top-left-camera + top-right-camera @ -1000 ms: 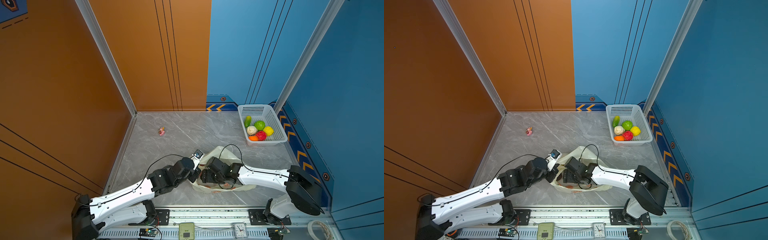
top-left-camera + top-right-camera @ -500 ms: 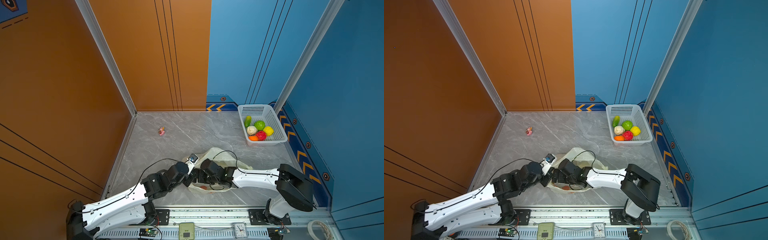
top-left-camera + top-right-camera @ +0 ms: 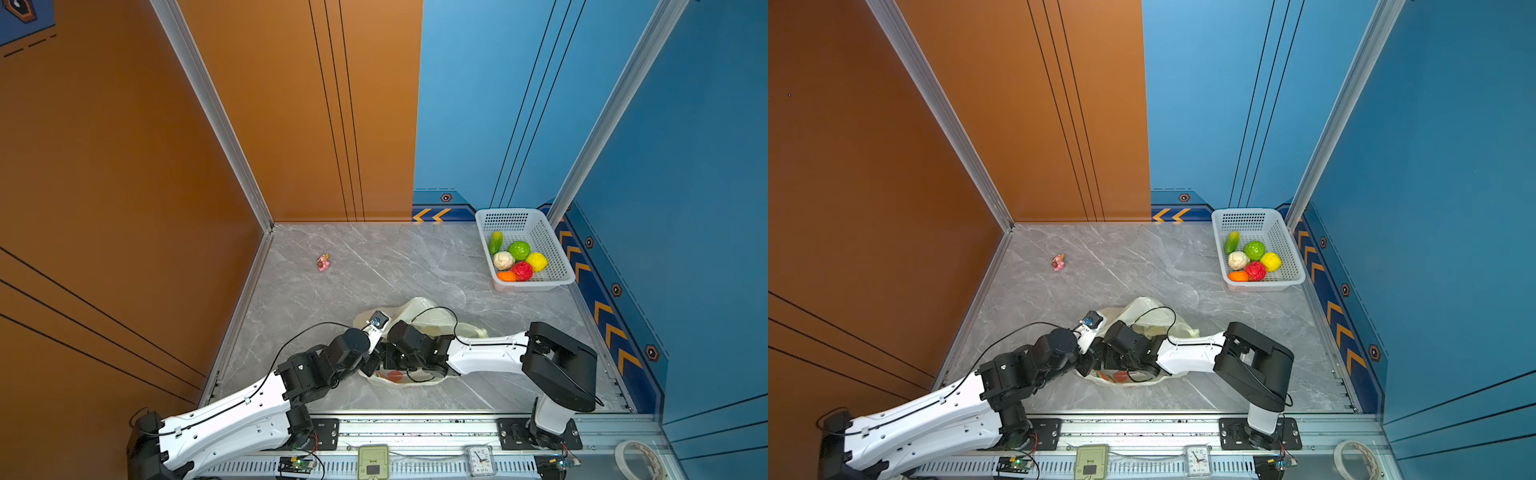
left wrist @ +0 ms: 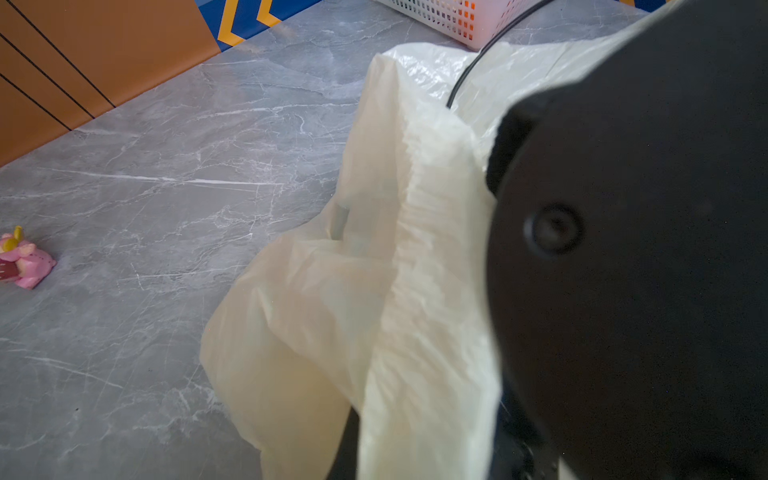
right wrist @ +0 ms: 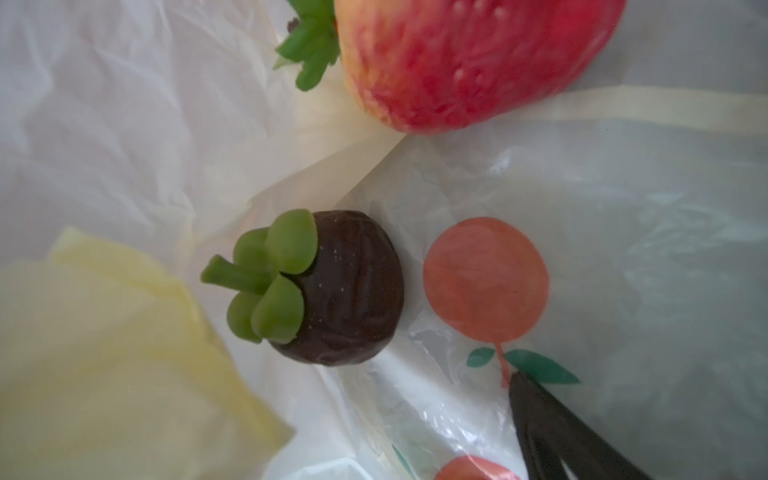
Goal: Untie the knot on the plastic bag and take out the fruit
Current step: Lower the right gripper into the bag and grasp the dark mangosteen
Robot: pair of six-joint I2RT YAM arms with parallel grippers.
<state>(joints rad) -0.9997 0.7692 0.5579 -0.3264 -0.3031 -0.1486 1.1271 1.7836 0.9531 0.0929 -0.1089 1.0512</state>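
In the plastic bag (image 5: 665, 270), centre the wide right end effector (image 3: 392, 365) over the purple fruit (image 5: 349, 291). The left end effector (image 3: 371, 365) grips the bag's film.

White arm links (image 3: 232, 415), black joints (image 3: 557, 365), black cables (image 4: 473, 64)

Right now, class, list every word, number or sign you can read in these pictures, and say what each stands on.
No words can be read anywhere.
On the clock on the front rail: numerals, too small to read.
On the blue wall trim: orange chevron arrows, no lettering.
On the plastic bag: orange fruit prints only, no lettering.
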